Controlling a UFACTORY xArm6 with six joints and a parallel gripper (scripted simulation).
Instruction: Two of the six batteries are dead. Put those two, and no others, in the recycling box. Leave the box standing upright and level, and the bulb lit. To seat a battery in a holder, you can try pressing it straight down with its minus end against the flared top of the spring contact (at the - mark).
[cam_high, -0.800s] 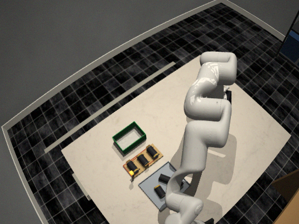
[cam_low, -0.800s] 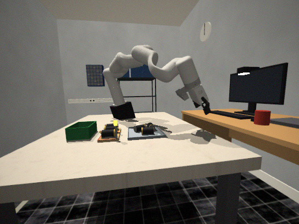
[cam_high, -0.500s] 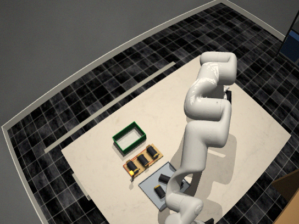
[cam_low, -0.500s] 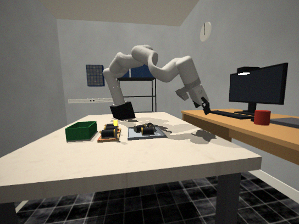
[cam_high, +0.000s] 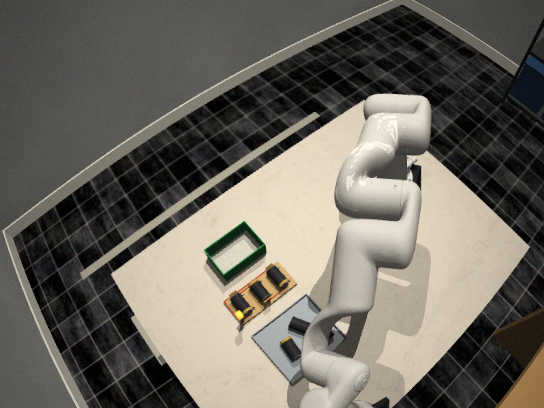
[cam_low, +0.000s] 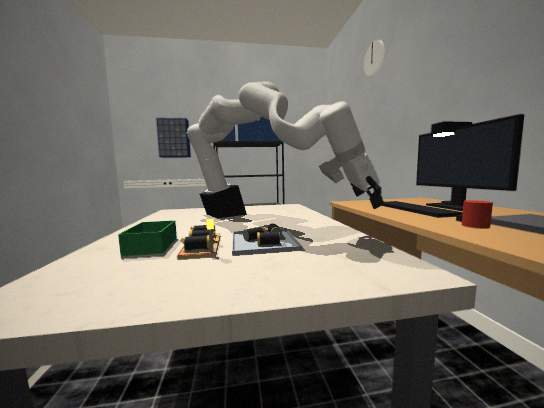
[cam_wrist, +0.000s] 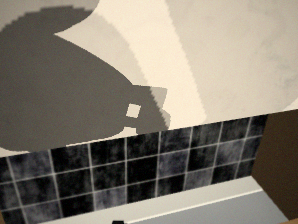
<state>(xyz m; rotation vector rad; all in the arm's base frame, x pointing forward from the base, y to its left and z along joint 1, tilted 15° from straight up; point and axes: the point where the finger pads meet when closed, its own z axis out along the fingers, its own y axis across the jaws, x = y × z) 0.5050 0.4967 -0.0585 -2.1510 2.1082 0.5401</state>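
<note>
The exterior view showed the gripper (cam_low: 372, 195) hanging past the worktop (cam_low: 280, 280) edge, fingers spread on nothing; the wrist view caught only its shadow and floor tiles (cam_wrist: 150, 170).

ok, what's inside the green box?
The green box shows only its pale floor from the top view; no batteries in it. The strips just inside its nearer walls are hidden by those walls. The exterior view shows only its outside, not the floor.
</note>
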